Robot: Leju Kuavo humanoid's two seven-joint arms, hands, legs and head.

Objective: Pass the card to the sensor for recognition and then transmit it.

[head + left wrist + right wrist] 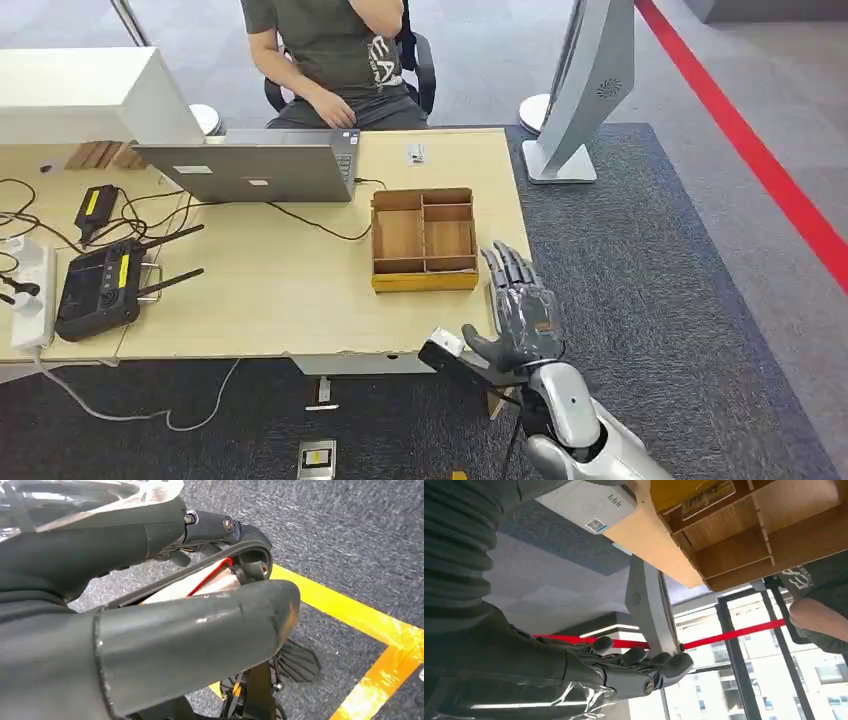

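**Right robot hand spread open at the worktop corner**

The right robot hand (522,318) is raised beside the near right corner of the worktop (270,300). Its palm faces the worktop and its fingers (505,265) are straight and spread apart, pointing away from the robot. It holds nothing. The thumb sticks out toward the small dark wrist camera (447,352) with a white top, which is mounted on the arm, just beside the hand. The silver arm comes up from the bottom of the head view.

The left robot hand (190,625) hangs low over the floor. A flat white card (192,582) with a red edge sits between its thick thumb and its dark fingers, so it pinches the card.

A wooden tray (424,238) with small compartments and a yellow front stands on the worktop, just beyond the right fingers. To the right of the worktop there is open dark carpet (660,300), with room for the arm to move. A grey stand (585,90) rises from the carpet past the far corner.

The worktop is light wood. A grey laptop (255,165), black cables and a black controller (100,285) with antennas lie on its left part. A person (335,55) in a dark shirt sits behind it. A red line (760,160) runs across the grey floor, and yellow tape (350,610) marks the carpet under the left hand.
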